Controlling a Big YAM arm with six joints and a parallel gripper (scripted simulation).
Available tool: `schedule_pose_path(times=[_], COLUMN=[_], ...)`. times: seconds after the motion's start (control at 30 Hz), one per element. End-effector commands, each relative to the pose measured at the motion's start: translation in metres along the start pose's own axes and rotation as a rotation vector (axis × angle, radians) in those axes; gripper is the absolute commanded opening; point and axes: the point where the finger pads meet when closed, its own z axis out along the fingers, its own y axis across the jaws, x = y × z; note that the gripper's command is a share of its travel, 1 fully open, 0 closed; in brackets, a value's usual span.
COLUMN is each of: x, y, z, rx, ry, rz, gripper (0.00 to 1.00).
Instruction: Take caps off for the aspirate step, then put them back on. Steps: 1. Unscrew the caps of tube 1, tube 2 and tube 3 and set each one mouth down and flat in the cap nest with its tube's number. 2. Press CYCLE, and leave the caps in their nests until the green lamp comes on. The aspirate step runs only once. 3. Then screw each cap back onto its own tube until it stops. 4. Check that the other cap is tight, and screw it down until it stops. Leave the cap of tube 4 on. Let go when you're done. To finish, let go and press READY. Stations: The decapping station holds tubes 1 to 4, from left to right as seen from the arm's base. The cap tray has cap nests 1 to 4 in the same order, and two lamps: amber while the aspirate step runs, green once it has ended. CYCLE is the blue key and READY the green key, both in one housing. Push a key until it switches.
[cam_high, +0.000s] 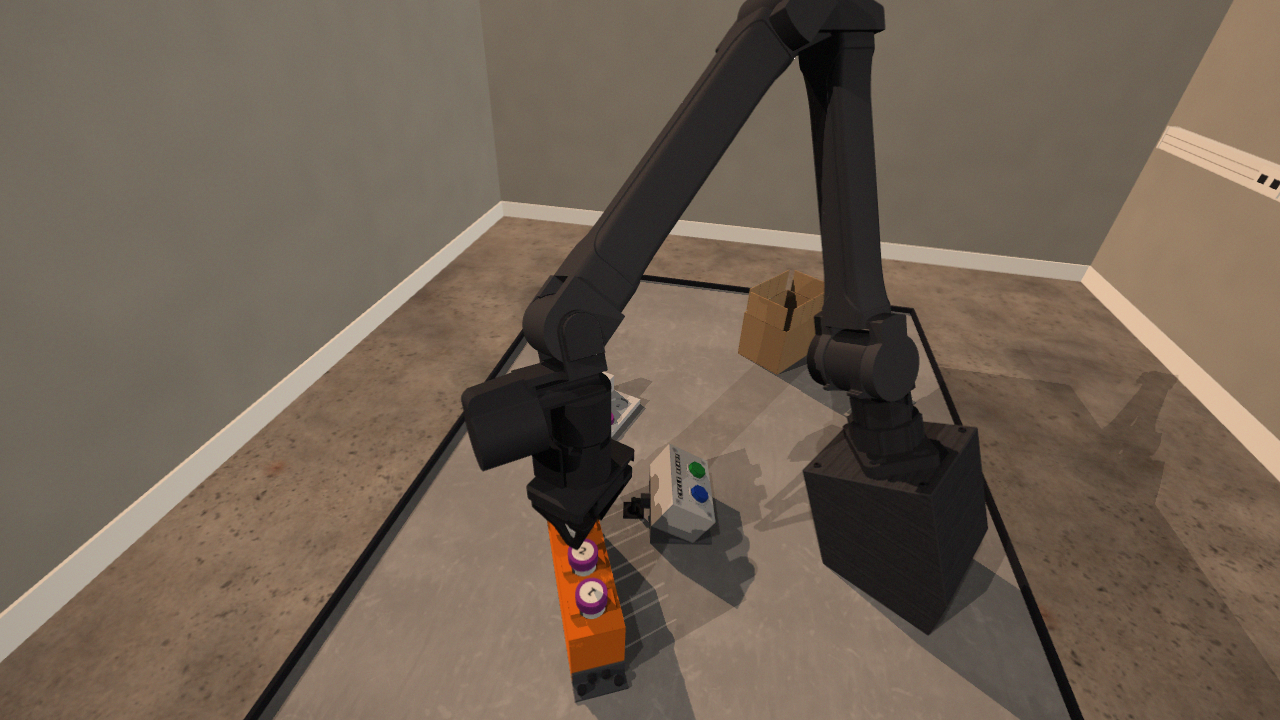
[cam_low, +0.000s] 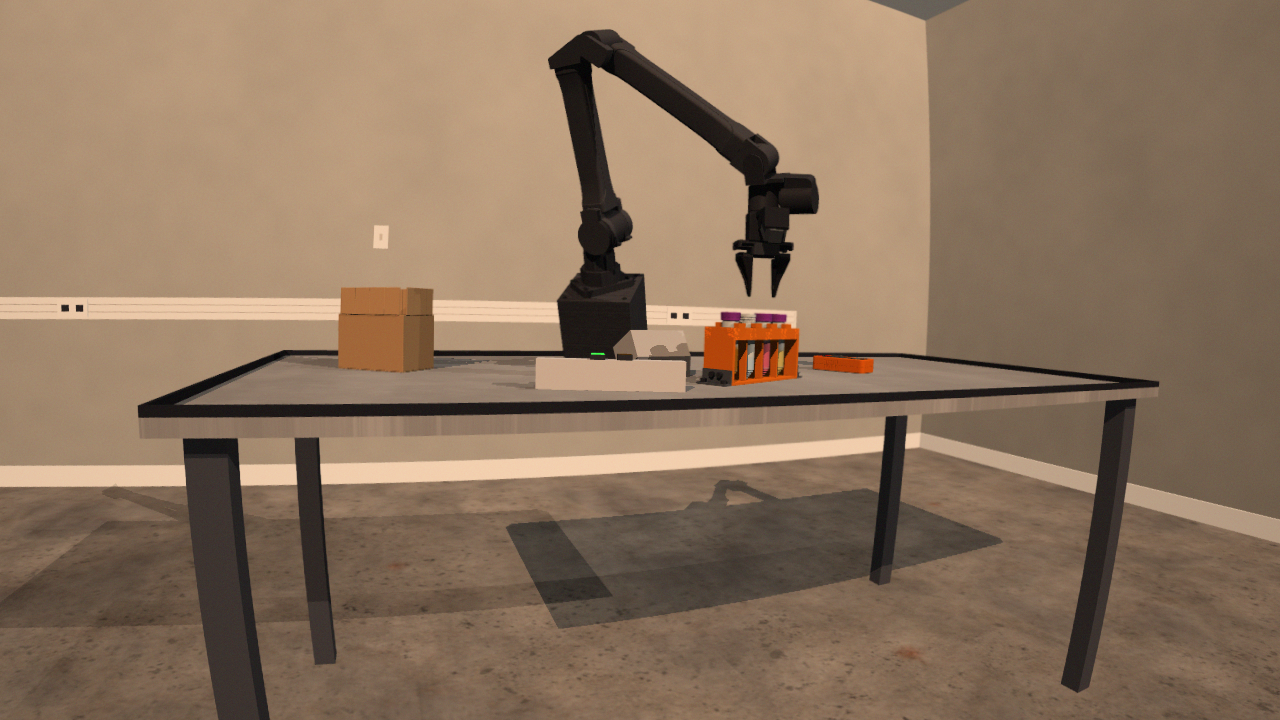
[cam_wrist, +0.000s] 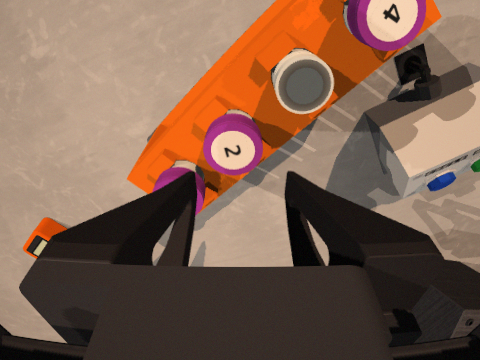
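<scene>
the gripper (cam_low: 761, 284) hangs in the air above the orange decapping station (cam_low: 750, 354), with a clear gap under its tips. its two fingers stand about half open and there is nothing between them.

in the wrist view the station (cam_wrist: 220, 120) runs from lower left to upper right. the cap of tube 2 (cam_wrist: 232, 150) is on its tube and shows the number 2 on its white top. it lies just beyond the finger tips, not between them. the cap of tube 1 (cam_wrist: 198, 190) is mostly hidden behind the left finger; only a purple edge shows. in the top view the cap of tube 1 (cam_high: 592, 594) sits on its tube at the near end of the station, and the cap of tube 2 (cam_high: 583, 556) is just under the gripper tips.

tube 3 (cam_wrist: 304, 82) is open, with a grey round mouth and no cap on it. the cap of tube 4 (cam_wrist: 386, 11) is on its tube at the far end.

the key housing (cam_high: 682, 493) stands to the right of the station in the top view, with the green key (cam_high: 699, 468) and the blue key (cam_high: 699, 493) on its face. the cap tray (cam_low: 612, 373) is a pale block at the near edge of the table in the exterior view, and a small green light (cam_low: 597, 353) shows on it. in the top view the tray is mostly behind the arm, so which caps lie in it i cannot tell.

a brown cardboard box (cam_low: 385, 327) stands well apart to the left, and a small orange block (cam_low: 842, 363) lies to the right of the station.
</scene>
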Motion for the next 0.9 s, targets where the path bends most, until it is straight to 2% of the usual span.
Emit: schedule_pose_path(times=[0.0,0.2,0.27,0.3,0.33,0.37,0.53,0.57,0.73,0.87], x=[-0.02,-0.046,-0.046,-0.067,-0.057,-0.059,-0.08,-0.095,-0.124,-0.132], y=[-0.028,-0.069,-0.069,-0.066,-0.082,-0.09,-0.127,-0.13,-0.166,-0.181], z=[-0.007,-0.007,-0.007,-0.018,-0.008,-0.007,-0.008,-0.015,-0.022,-0.022], rx=[-0.003,-0.015,-0.015,-0.041,-0.019,-0.016,-0.015,-0.027,-0.028,-0.024], ry=[-0.004,-0.017,-0.017,-0.045,-0.023,-0.021,-0.026,-0.046,-0.064,-0.064], rz=[-0.035,-0.029,-0.029,-0.014,-0.027,-0.028,-0.028,-0.021,-0.018,-0.02], gripper=[0.47,0.47,0.47,0.47,0.47,0.47,0.47,0.47,0.47,0.47])
